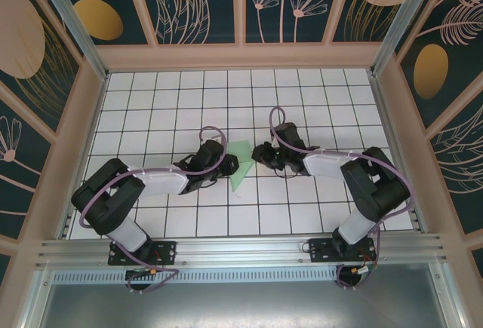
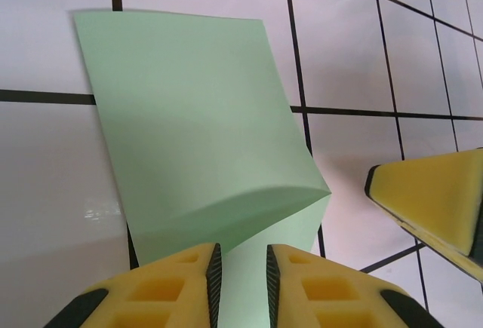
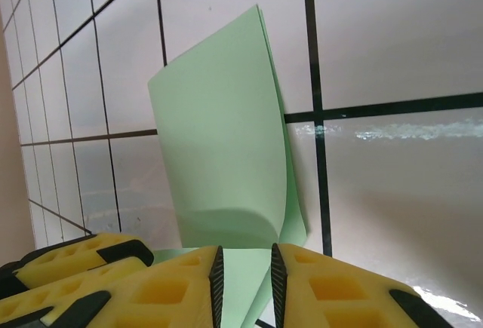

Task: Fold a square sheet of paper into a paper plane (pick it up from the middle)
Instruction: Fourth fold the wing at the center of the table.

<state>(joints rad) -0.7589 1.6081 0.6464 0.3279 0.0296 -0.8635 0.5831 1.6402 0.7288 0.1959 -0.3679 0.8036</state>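
The square sheet of paper (image 1: 241,156), pale green, lies on the white grid table between my two grippers. It is folded over, and one flap (image 2: 196,117) curls up off the layer beneath. A finished paper plane is out of view. My left gripper (image 1: 231,164) is at the sheet's left edge, its jaws (image 2: 241,256) a narrow gap apart with flat paper showing in the gap. My right gripper (image 1: 260,153) is at the right edge, its jaws (image 3: 243,256) also slightly apart over the paper (image 3: 219,139). Neither pair pinches the sheet.
The right gripper's yellow finger (image 2: 438,200) reaches into the left wrist view, and the left gripper's finger (image 3: 68,268) into the right wrist view, so the tips are close. Pale frame walls (image 1: 392,117) enclose the gridded table (image 1: 173,94).
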